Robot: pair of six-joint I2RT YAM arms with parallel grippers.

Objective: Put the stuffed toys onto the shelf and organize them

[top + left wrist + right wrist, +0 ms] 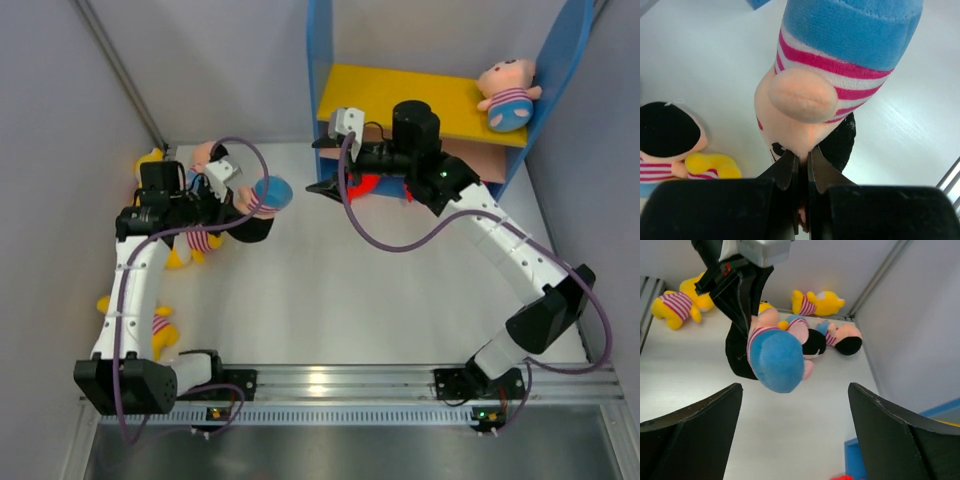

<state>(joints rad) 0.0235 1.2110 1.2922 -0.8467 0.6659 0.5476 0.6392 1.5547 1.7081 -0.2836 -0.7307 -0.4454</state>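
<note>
Top external view: the left arm (125, 290) rises from its base at the lower left of the frame, bends at the elbow and reaches toward the centre. Its left gripper (248, 207) is clenched on a boy doll (268, 192) held above the white table (330, 290), blue shorts turned toward the shelf (318, 70) at upper centre. Left wrist view: the jaws stand almost touching, pinching the peach plush beside the doll's black hair, the striped body pointing away from the camera. The right arm (510, 245) arches from the lower right to the shelf front, where the right gripper (325, 165) is released, jaws spread wide and holding nothing, facing the held doll. A red shark (368, 186) lies below the pinkish middle board (480, 158), just behind that gripper. A pink pig plush (505, 98) sits at the right end of the yellow upper board (400, 95). Yellow figures (172, 255) and a second boy doll (205, 155) lie at the table's left edge.
</note>
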